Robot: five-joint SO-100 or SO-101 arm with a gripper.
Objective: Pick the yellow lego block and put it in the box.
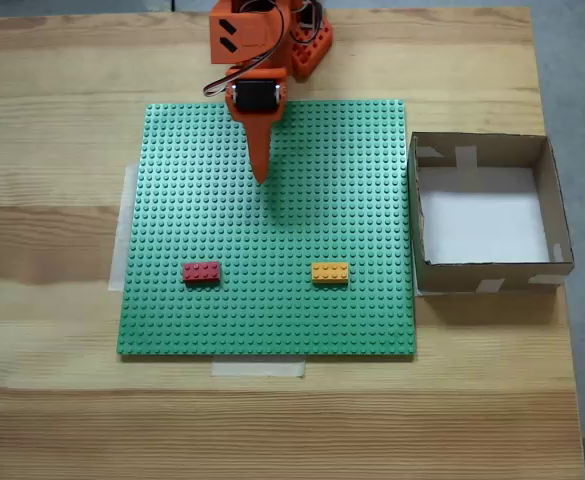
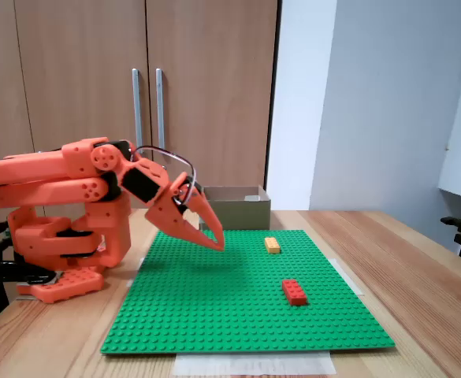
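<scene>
The yellow lego block [image 1: 330, 272] [image 2: 272, 245] lies flat on the green baseplate [image 1: 222, 320] [image 2: 214, 315], toward the box side. The box [image 1: 562, 215] [image 2: 234, 209], brown cardboard with a white floor, stands beside the plate's edge with nothing in it. My orange gripper [image 1: 262, 176] [image 2: 217, 243] hangs a little above the plate near the arm's base, its fingers together with nothing between them, well short of the yellow block.
A red brick [image 1: 201, 271] [image 2: 295, 291] sits on the same plate, apart from the yellow one. The arm's base [image 1: 307, 45] [image 2: 57, 252] stands at the plate's far edge. Wooden table [image 1: 52, 400] surrounds the plate; cabinet doors [image 2: 135, 79] rise behind.
</scene>
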